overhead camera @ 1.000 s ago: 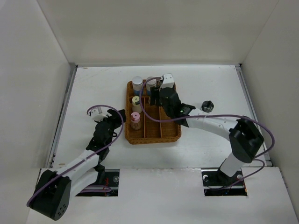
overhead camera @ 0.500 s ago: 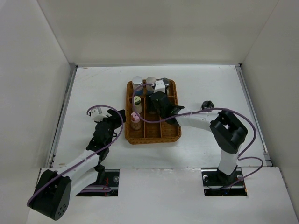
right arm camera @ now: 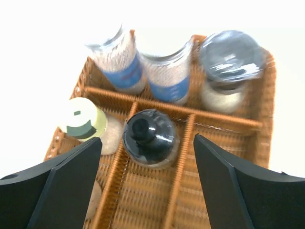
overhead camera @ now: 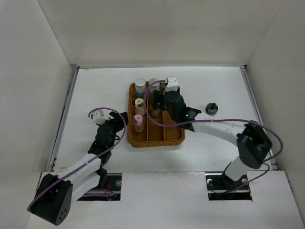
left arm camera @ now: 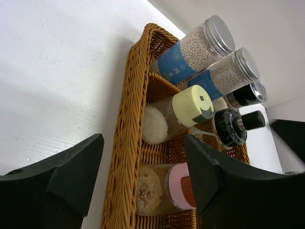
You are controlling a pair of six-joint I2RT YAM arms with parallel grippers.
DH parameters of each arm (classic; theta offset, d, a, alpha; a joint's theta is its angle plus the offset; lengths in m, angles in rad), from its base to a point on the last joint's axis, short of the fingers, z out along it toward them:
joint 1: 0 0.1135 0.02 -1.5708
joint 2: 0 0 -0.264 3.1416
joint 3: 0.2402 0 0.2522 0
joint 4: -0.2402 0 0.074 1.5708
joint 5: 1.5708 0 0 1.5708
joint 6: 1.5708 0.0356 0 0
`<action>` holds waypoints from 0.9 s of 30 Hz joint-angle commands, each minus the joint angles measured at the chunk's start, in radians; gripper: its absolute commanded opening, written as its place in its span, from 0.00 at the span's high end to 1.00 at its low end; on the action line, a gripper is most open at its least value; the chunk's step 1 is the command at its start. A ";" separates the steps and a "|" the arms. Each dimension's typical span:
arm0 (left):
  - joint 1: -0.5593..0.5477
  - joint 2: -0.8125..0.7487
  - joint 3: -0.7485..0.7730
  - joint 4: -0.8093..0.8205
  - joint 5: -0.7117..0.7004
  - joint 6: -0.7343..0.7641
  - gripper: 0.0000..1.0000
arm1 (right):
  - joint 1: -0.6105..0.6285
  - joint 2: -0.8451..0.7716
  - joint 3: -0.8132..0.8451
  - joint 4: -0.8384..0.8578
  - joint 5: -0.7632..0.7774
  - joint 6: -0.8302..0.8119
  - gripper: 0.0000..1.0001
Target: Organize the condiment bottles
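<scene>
six of the seven condiment bottles (left arm camera: pixel 193 55) now stand in the wicker tray (overhead camera: pixel 156 143). two with blue labels and a dark-lid bottle (right arm camera: pixel 231 57) sit in the back row. the yellow-cap bottle (right arm camera: pixel 82 123) and the pink-cap bottle (overhead camera: pixel 137 119) are in the left slot. the black-cap bottle (right arm camera: pixel 150 136) stands in the middle slot, just beside the yellow one.

the right claw (right arm camera: pixel 147 140) is wide open right over that black cap. it has one finger on each side and does not touch it. half a second ago this arm was bent lower and reached deeper into the tray. now it has pulled up and back a bit. i think it has just put the black-cap bottle down and let go, so that bottle looks done.

the left claw (overhead camera: pixel 116 119) is open too and holds nothing. it hangs over the surface (overhead camera: pixel 95 90) just beside the left side of the tray, and it has not moved at all.

one small jar (overhead camera: pixel 211 109) with a black lid is still out on the surface, well apart from the tray on the right side. i think that is the last one to put away. the right arm is nearer to it, and the right slot of the tray has room.
</scene>
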 commanded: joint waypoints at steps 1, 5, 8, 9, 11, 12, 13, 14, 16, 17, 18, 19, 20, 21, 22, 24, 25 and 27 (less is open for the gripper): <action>0.000 -0.019 -0.007 0.048 -0.012 0.000 0.34 | -0.026 -0.185 -0.081 0.039 0.079 0.008 0.18; -0.011 -0.036 -0.007 0.043 -0.015 0.003 0.34 | -0.101 -0.345 -0.235 0.015 0.227 0.040 0.33; -0.011 -0.019 -0.006 0.043 -0.018 -0.004 0.34 | -0.144 -0.434 -0.327 -0.098 0.375 0.097 0.36; -0.011 -0.016 -0.006 0.044 -0.013 -0.006 0.34 | -0.159 -0.454 -0.350 -0.140 0.415 0.115 0.34; -0.018 -0.016 -0.004 0.048 -0.021 -0.001 0.34 | -0.181 -0.488 -0.390 -0.209 0.468 0.166 0.24; -0.018 -0.015 -0.004 0.048 -0.024 0.000 0.34 | -0.187 -0.497 -0.399 -0.232 0.478 0.188 0.21; -0.018 -0.007 -0.006 0.051 -0.027 -0.003 0.34 | -0.201 -0.500 -0.404 -0.262 0.481 0.212 0.18; -0.015 -0.001 -0.006 0.052 -0.024 -0.006 0.34 | -0.219 -0.490 -0.402 -0.287 0.478 0.229 0.16; -0.020 0.005 -0.001 0.052 -0.018 -0.006 0.34 | -0.244 -0.460 -0.388 -0.327 0.478 0.252 0.13; -0.026 0.001 -0.001 0.052 -0.025 0.000 0.34 | -0.250 -0.447 -0.382 -0.341 0.487 0.263 0.13; -0.028 -0.001 -0.001 0.052 -0.028 0.003 0.34 | -0.256 -0.436 -0.378 -0.350 0.499 0.272 0.12; -0.028 -0.004 -0.002 0.052 -0.032 0.005 0.34 | -0.265 -0.425 -0.371 -0.358 0.508 0.277 0.11; -0.021 -0.004 -0.004 0.051 -0.033 0.003 0.34 | -0.274 -0.414 -0.364 -0.361 0.515 0.275 0.11; -0.017 -0.010 -0.004 0.048 -0.029 0.000 0.34 | -0.282 -0.405 -0.358 -0.362 0.522 0.271 0.10; -0.017 -0.015 -0.004 0.048 -0.025 -0.001 0.34 | -0.293 -0.397 -0.356 -0.359 0.534 0.268 0.09; -0.026 -0.021 -0.004 0.046 -0.035 0.005 0.34 | -0.323 -0.385 -0.358 -0.350 0.530 0.271 0.09; -0.026 -0.013 -0.006 0.052 -0.036 0.005 0.34 | -0.339 -0.376 -0.358 -0.347 0.513 0.274 0.08; -0.017 0.004 -0.004 0.052 -0.029 -0.003 0.34 | -0.370 -0.361 -0.355 -0.317 0.457 0.266 0.08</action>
